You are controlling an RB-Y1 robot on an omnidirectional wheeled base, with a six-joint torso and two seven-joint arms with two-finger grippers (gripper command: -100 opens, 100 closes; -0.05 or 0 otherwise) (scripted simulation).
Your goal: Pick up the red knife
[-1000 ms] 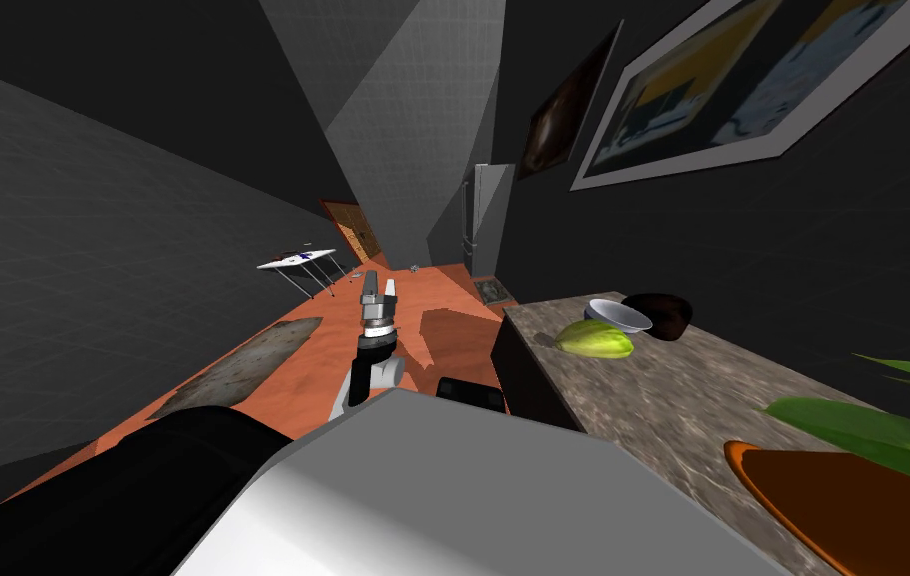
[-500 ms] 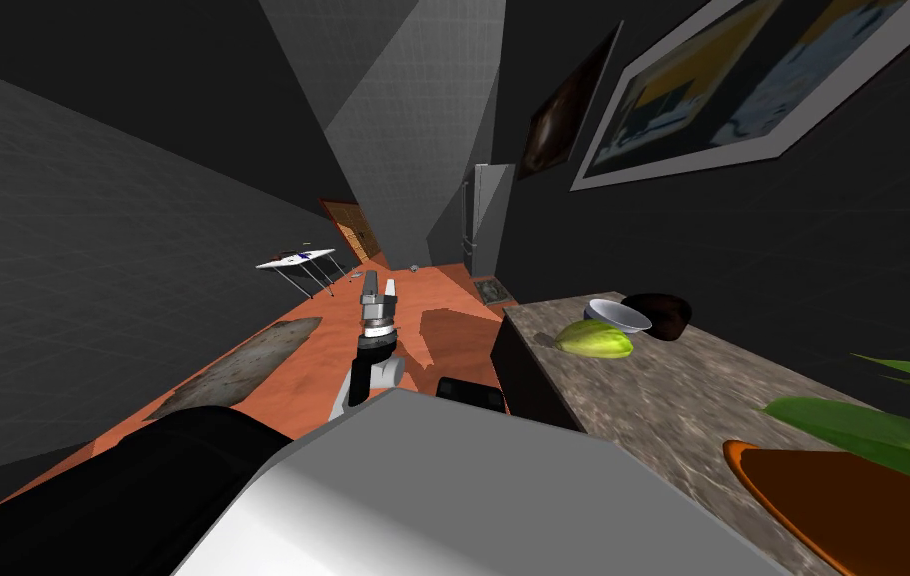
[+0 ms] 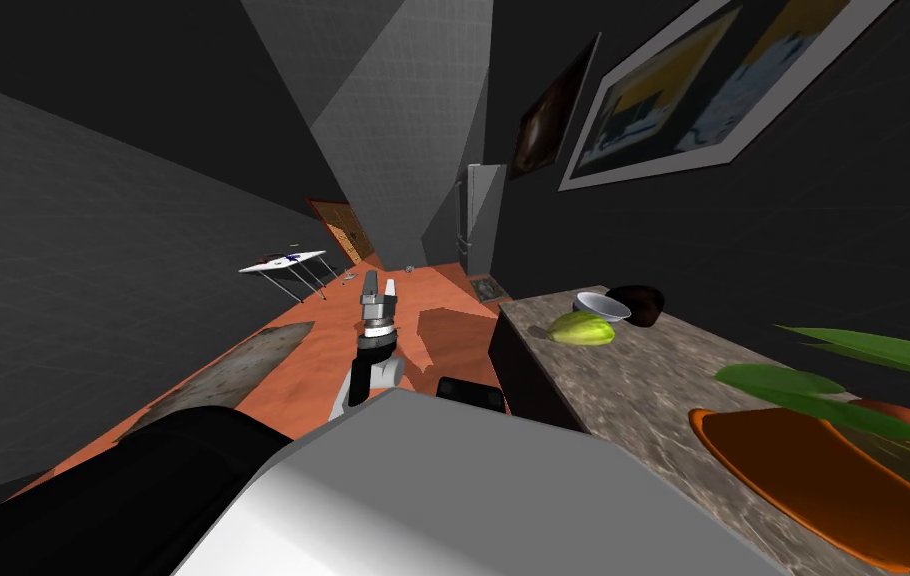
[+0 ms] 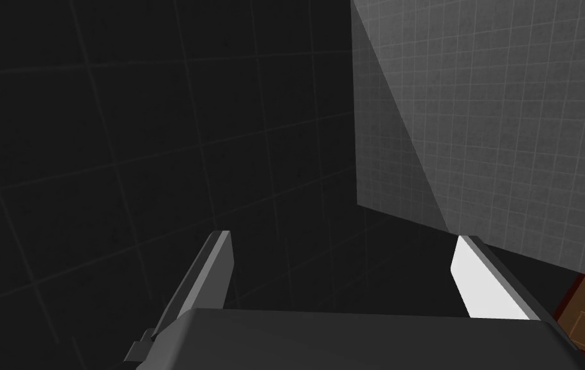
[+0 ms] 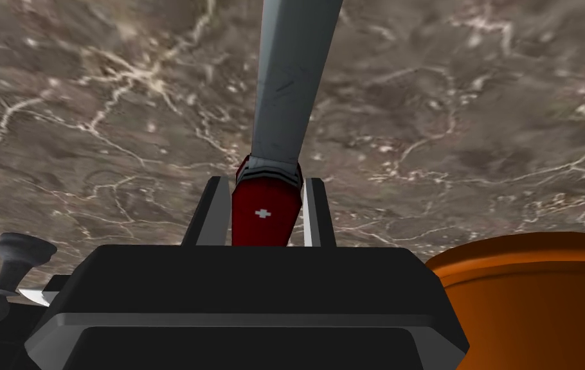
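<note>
Right end effector (image 5: 265, 184): both fingers clamped on the red knife (image 5: 263, 217), pressing the sides of the red handle just behind the collar. White cross mark on the handle faces the wrist camera. Grey blade (image 5: 288, 77) runs straight out from the fingers, over the brown marbled counter (image 5: 92, 128). Can't tell if the blade touches the counter or clears it.

Orange pot (image 5: 529, 282) sits just beside the end effector body on one side. On the other side is a small grey knob-shaped item (image 5: 12, 272), can't tell what it is.

Left end effector (image 4: 342, 237): fingers apart, nothing between them. In the head view it (image 3: 377, 288) is held out forward over the orange floor (image 3: 443, 300), left of the counter.

Head view, counter (image 3: 633, 400) on the right: the orange pot (image 3: 803, 470) at the near end with green leaves (image 3: 783, 385) over it. At the far end, a yellow-green fruit (image 3: 580, 328), a pale bowl (image 3: 600, 305) just behind it, and a dark bowl (image 3: 638, 303) touching or just beside the pale one.

Far left on the floor: a small white table (image 3: 283, 263). A grey rug (image 3: 233, 370) lies nearer, left of the arm.
</note>
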